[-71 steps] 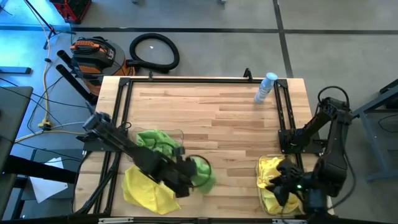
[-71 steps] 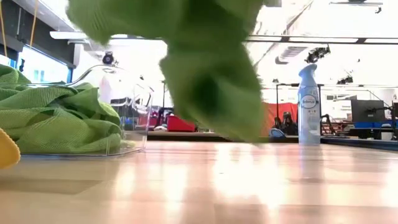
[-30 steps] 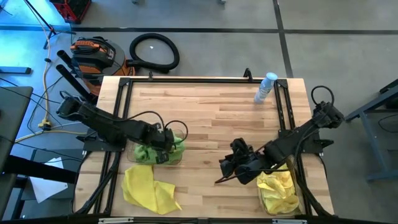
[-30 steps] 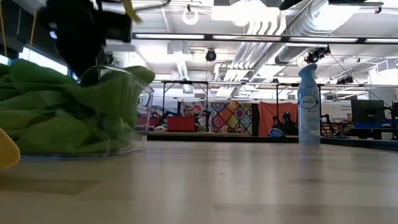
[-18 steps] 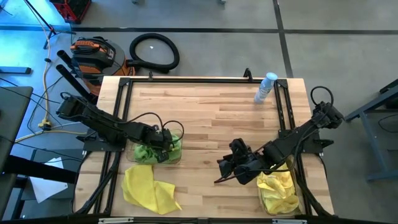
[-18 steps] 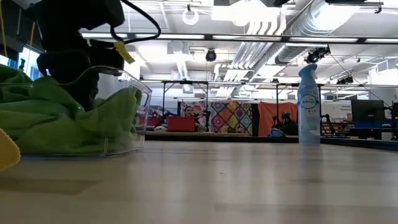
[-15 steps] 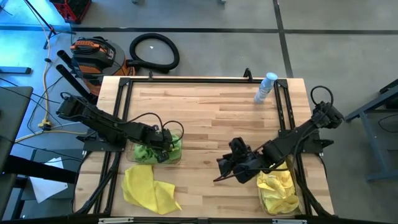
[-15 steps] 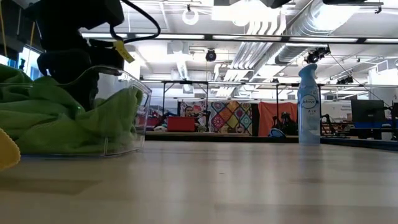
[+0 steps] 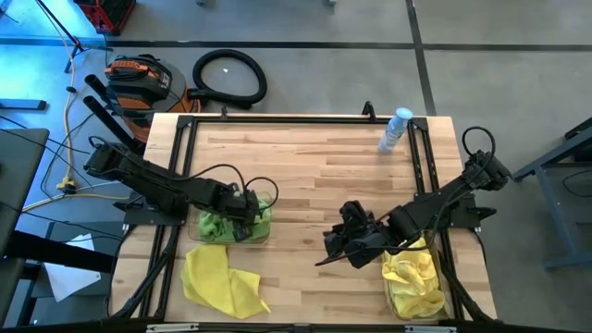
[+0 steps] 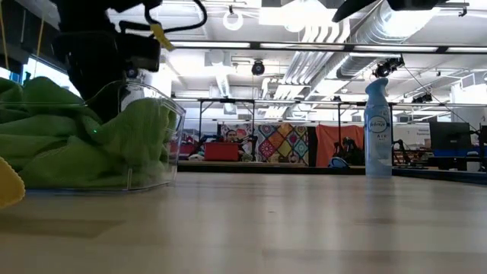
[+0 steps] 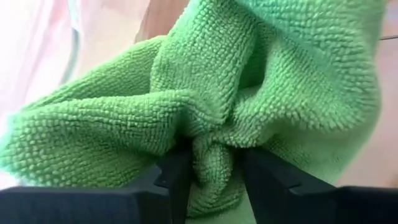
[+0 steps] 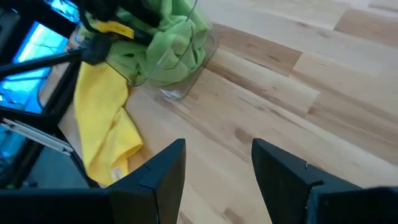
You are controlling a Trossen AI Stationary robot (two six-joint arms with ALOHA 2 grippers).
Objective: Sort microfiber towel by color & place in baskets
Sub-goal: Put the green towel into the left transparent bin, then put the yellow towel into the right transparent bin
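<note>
A clear basket (image 9: pixel 270 233) near the table's left holds green microfiber towels (image 9: pixel 222 225), heaped up to its wall (image 10: pixel 172 144). My left gripper (image 9: pixel 248 215) points down into that heap, its fingers apart (image 11: pixel 214 165). One yellow towel (image 9: pixel 222 282) lies spread on the table just in front of this basket. Another clear basket (image 9: pixel 392 289) at the near right holds yellow towels (image 9: pixel 416 282). My right gripper (image 9: pixel 331 248) hangs open over bare table to the left of that basket, with nothing between its fingers (image 12: pixel 217 155). My left gripper comes from above, pointing steeply down into the green heap. A bunched fold of green towel (image 11: pixel 214 163) bulges between its two parted fingers (image 11: pixel 177 177) and touches their inner sides. The towel lies in the basket on the other green towels.
A spray bottle (image 9: pixel 395 129) stands at the far right of the table. Black metal frames (image 9: pixel 180 157) (image 9: pixel 425 171) run along the table's left and right sides. Bare wood stretches across the middle and far part of the table.
The green towel that hung from my left gripper beside the basket now lies in the basket. My left gripper has moved down into the green heap in the basket.
</note>
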